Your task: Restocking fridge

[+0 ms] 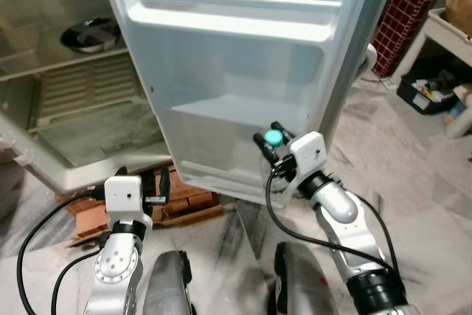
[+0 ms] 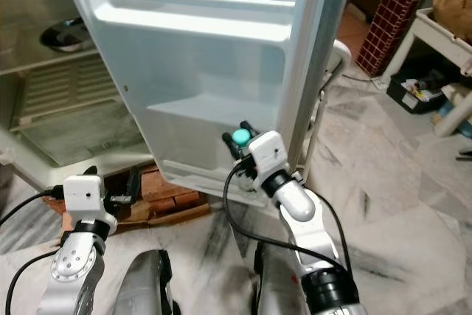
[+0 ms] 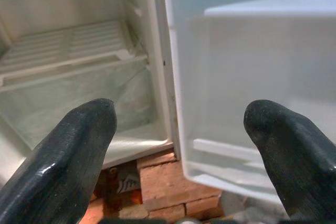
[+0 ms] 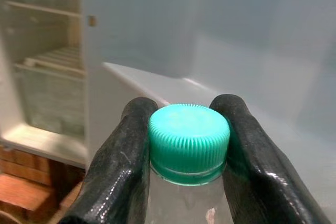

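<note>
Right gripper [image 4: 186, 145] clamped on clear plastic bottle's ribbed green cap [image 4: 189, 135], near white fridge door [image 1: 236, 94]. Left gripper [image 3: 184, 140] wide open, empty.

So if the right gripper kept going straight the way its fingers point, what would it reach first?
Probably the white inner panel of the open fridge door, just above its lower shelf. The right gripper, shut on the green-capped clear plastic bottle, points at it; depth is unclear.

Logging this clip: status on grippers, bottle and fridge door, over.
Right gripper shut on bottle cap, at the lower door shelf. Left gripper open, empty, low by the bricks. Door open, nothing blocking.
</note>
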Controlling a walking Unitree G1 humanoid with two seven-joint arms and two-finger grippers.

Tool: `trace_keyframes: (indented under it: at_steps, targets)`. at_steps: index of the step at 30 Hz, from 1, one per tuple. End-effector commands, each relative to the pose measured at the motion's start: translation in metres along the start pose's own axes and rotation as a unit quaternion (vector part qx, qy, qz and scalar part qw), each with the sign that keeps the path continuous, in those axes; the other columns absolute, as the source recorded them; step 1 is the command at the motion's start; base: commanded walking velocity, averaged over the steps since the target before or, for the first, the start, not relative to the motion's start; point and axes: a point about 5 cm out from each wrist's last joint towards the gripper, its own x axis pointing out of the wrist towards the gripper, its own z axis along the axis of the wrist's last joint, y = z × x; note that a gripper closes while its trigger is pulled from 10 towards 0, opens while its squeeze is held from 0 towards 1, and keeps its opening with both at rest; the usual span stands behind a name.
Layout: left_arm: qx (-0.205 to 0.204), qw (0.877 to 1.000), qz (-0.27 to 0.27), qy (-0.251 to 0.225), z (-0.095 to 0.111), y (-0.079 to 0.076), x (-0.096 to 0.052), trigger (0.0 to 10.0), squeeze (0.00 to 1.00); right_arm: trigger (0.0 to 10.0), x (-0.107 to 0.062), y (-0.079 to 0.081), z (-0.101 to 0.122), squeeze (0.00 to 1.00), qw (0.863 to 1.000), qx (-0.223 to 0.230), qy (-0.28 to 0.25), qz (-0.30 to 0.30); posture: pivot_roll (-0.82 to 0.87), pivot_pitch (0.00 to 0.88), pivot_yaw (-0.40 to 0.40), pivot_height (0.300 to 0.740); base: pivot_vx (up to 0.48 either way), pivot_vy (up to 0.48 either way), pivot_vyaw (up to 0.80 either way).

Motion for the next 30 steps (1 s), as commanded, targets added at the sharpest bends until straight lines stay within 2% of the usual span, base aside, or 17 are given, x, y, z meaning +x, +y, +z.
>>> trace_keyframes:
  at_steps: [1, 10, 15, 16, 20, 23, 26, 28, 30]
  targets:
    - [0.008, 1.0, 0.007, 0.009, -0.002, 0.006, -0.002, 10.0, 0.0, 10.0, 0.003, 0.002, 0.007, 0.0, 1.0, -0.002, -0.021, 0.009, -0.02, 0.093, 0.058, 0.558, 0.0, 0.0, 0.0]
    - [0.014, 1.0, 0.009, 0.014, 0.001, 0.006, -0.009, 10.0, 0.0, 10.0, 0.012, 0.008, 0.013, 0.0, 1.0, -0.009, -0.029, 0.009, -0.02, 0.164, 0.064, 0.558, 0.0, 0.0, 0.0]
    - [0.023, 0.999, 0.017, 0.02, 0.005, 0.014, -0.015, 10.0, 0.0, 10.0, 0.027, 0.012, 0.017, 0.0, 0.999, -0.027, -0.043, -0.001, 0.01, 0.246, 0.071, 0.558, 0.0, 0.0, 0.0]
    - [0.029, 0.999, 0.016, 0.021, 0.008, 0.018, -0.017, 10.0, 0.0, 10.0, 0.036, 0.015, 0.017, 0.0, 0.998, -0.043, -0.048, -0.002, 0.03, 0.272, 0.072, 0.558, 0.0, 0.0, 0.0]
    - [0.034, 0.999, 0.015, 0.018, 0.015, 0.02, -0.021, 10.0, 0.0, 10.0, 0.047, 0.016, 0.018, 0.0, 0.996, -0.072, -0.054, -0.002, 0.07, 0.318, 0.067, 0.558, 0.0, 0.0, 0.0]
    - [0.035, 0.999, 0.018, 0.013, 0.025, 0.02, -0.028, 10.0, 0.0, 10.0, 0.061, 0.017, 0.027, 0.0, 0.989, -0.123, -0.077, -0.003, 0.09, 0.354, 0.063, 0.558, 0.0, 0.0, 0.0]
    - [0.034, 0.999, 0.018, 0.009, 0.03, 0.017, -0.033, 10.0, 0.0, 10.0, 0.067, 0.019, 0.032, 0.0, 0.983, -0.158, -0.091, 0.0, 0.11, 0.372, 0.054, 0.558, 0.0, 0.0, 0.0]
    - [0.035, 0.999, 0.016, 0.006, 0.033, 0.013, -0.036, 10.0, 0.0, 10.0, 0.071, 0.024, 0.031, 0.0, 0.973, -0.209, -0.097, 0.019, 0.12, 0.379, 0.051, 0.558, 0.0, 0.0, 0.0]
    - [0.036, 0.999, 0.015, 0.006, 0.034, 0.012, -0.038, 10.0, 0.0, 10.0, 0.072, 0.026, 0.03, 0.0, 0.969, -0.226, -0.097, 0.027, 0.13, 0.384, 0.049, 0.558, 0.0, 0.0, 0.0]
